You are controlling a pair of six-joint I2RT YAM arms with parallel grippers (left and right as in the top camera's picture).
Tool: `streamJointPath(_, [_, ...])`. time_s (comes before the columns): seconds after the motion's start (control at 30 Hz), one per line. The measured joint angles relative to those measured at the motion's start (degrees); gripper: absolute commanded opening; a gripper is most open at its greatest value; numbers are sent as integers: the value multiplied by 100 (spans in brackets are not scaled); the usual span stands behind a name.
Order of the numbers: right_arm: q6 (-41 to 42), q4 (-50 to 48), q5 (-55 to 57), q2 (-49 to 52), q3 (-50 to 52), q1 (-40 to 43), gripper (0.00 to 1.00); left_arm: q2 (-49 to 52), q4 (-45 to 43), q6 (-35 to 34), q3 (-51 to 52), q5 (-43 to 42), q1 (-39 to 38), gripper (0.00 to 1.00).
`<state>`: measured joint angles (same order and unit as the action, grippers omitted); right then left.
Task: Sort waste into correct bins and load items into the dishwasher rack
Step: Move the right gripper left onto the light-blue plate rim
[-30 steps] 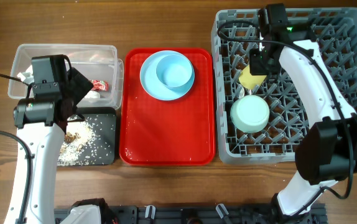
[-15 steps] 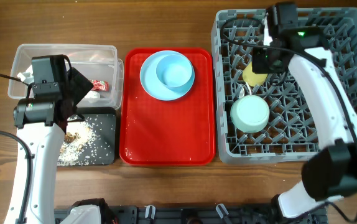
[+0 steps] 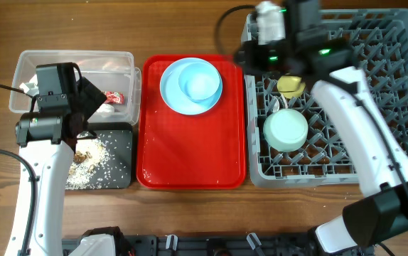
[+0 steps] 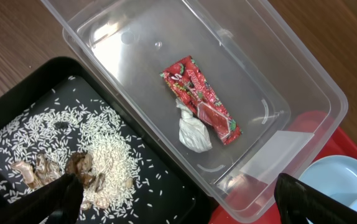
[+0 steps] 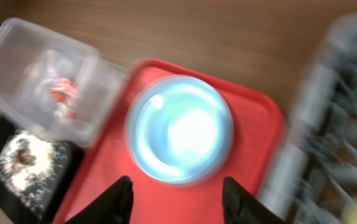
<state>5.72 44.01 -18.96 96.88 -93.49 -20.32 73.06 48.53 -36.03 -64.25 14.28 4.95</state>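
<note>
Overhead, the right gripper (image 5: 177, 186) hangs spread and empty over the far right corner of the red tray (image 3: 190, 156), beside the blue plate (image 3: 171, 100). The yellow cup (image 3: 290, 85) and mint bowl (image 3: 286, 131) sit in the rack (image 3: 403, 71). The left gripper (image 4: 178, 202), likewise spread, hovers where the clear tub (image 4: 247, 74), holding the wrapper (image 4: 200, 99) and tissue (image 4: 193, 130), meets the black tray (image 4: 166, 186) of rice (image 4: 73, 137).

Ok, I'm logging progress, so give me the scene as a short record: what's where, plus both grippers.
tub: wrapper, tissue
black tray: rice scraps
red tray: blue plate
rack: yellow cup, mint bowl
left gripper: open, empty
right gripper: open, empty, above the red tray's far right corner
</note>
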Motion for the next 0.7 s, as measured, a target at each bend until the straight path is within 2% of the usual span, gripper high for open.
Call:
streamJointPath(0.2, [-59,-667,568,254,-2,-1285,57,0,0,-2,0,0,0,100])
streamJointPath(0.37, [-170,-960,1467,931,-2,-2094,58,2,0,-2,0,0,0,100])
streamJointPath(0.7, [-584,-1062,2212,2317,-2,-2194,57,0,-2,0,0,0,0,100])
